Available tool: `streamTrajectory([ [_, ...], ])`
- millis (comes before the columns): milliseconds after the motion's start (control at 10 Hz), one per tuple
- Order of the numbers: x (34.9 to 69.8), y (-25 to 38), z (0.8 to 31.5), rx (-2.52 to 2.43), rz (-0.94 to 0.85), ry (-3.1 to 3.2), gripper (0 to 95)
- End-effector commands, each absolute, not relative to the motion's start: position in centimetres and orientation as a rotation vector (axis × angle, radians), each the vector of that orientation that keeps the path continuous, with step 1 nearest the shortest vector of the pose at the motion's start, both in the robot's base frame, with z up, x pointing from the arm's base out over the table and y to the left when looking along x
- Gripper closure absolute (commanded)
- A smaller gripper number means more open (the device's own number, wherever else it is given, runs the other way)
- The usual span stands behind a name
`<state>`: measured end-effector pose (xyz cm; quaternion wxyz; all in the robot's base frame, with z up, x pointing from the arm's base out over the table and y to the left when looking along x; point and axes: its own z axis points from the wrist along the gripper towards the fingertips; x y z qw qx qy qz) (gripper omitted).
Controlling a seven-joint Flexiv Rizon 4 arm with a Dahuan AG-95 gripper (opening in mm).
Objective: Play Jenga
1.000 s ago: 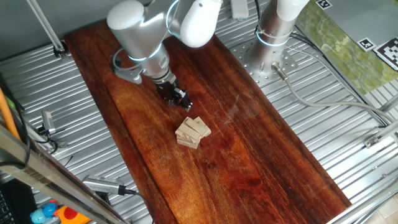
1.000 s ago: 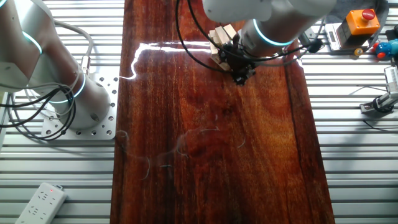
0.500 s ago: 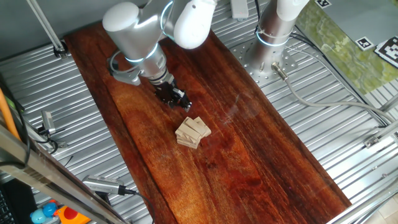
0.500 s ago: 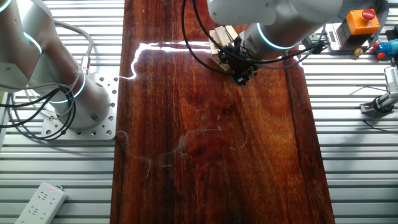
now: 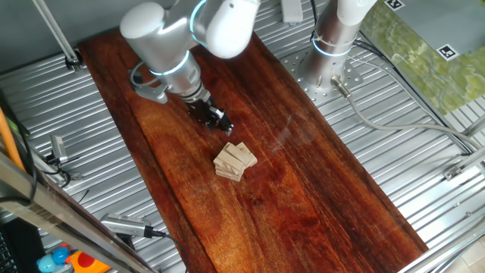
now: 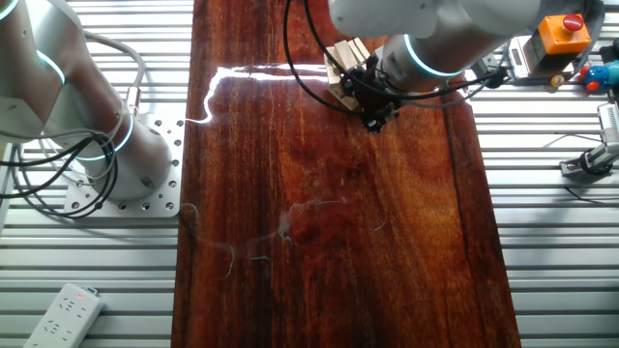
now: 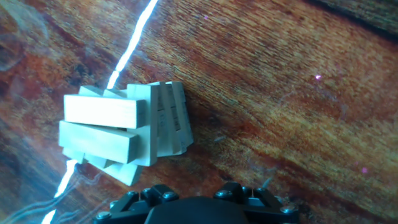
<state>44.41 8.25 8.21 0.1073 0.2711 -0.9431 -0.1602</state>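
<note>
Slightly withdrawn, end effector (image 5: 224, 126) tilts toward Jenga (image 5: 235, 161); finger spread indiscernible.

bright even light, white glare streak on the glossy board (image 6: 329, 193), hand view soft.

Dark wood board (image 5: 318, 189) on ribbed metal table (image 5: 91, 152), Jenga (image 5: 235, 161) atop.
</note>
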Motion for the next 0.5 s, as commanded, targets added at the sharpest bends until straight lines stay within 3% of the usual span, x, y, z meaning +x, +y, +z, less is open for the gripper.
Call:
streamTrajectory([
  [100,44.29,8.28,8.30,0.773,-0.489,-2.777,38.0],
  [500,44.42,8.40,8.18,0.737,-0.519,-2.779,38.0],
])
